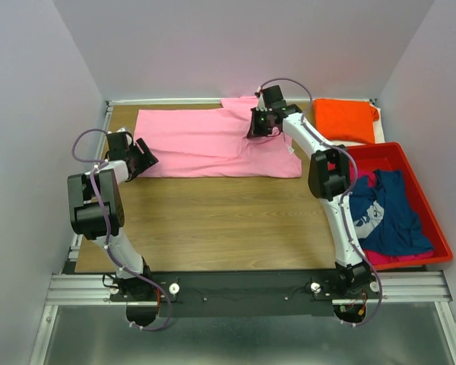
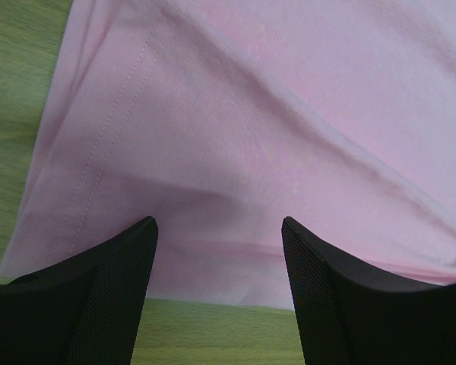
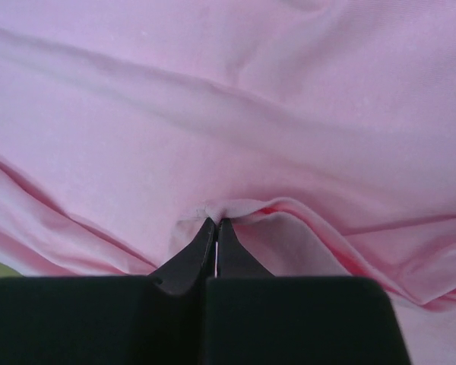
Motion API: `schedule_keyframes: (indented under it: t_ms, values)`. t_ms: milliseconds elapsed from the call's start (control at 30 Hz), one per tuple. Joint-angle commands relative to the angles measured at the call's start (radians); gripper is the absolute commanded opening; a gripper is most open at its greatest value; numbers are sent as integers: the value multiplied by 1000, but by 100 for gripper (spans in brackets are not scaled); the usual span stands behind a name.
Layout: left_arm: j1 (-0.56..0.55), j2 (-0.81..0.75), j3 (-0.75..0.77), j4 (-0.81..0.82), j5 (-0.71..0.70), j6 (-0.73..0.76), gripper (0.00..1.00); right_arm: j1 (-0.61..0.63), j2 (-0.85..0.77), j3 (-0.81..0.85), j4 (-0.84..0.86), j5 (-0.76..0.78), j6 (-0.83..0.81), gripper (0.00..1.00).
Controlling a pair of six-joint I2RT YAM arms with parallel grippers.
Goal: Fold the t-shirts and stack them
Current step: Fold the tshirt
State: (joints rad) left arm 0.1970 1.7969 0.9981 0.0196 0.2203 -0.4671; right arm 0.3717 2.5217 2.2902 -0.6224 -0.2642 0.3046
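Light: bright, even, from above | Shadows: soft on table; grey patch on tee by left fingers | Focus: top view sharp; wrist views softer, wood greenish

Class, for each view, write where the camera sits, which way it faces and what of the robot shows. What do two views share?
Top external: above and behind the bases, looking down on the table; both arms, left hand and right hand show.
Left wrist: on the left arm's wrist, facing the pink shirt's edge; two open fingers show.
Right wrist: on the right arm's wrist, facing the same shirt; shut fingers pinch a fold.
Shared: both wrist views show the pink shirt.
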Motion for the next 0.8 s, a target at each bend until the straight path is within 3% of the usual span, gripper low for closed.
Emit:
schedule_keyframes:
  t_ms: [0, 233, 300, 333, 433, 533, 567, 633, 767]
  values:
    - [10, -8, -24, -37, -6, 21, 75, 22, 41, 46, 3, -30, -27, 5]
    - [9, -27, -36, -43, -12, 24, 75, 35, 58, 61, 7, -43, -33, 6]
    - [10, -33, -39, -44, -13, 22, 75, 36, 61, 68, 9, -52, -30, 11]
    - [10, -34, -41, -44, -15, 24, 75, 36, 61, 71, 10, -53, -25, 15]
    - [10, -45, -35, -43, -15, 24, 75, 36, 51, 72, 13, -59, -16, 49]
    - [9, -53, -16, -61, -25, 30, 75, 35, 20, 69, 16, -55, -12, 66]
    - [9, -62, -13, -67, -33, 31, 75, 36, 12, 65, 16, -47, -12, 76]
    - [10, -79, -10, -78, -39, 36, 75, 36, -26, 57, 20, -27, -10, 84]
    - [10, -119, -7, -83, -42, 35, 75, 36, -110, -1, 24, 23, -13, 86]
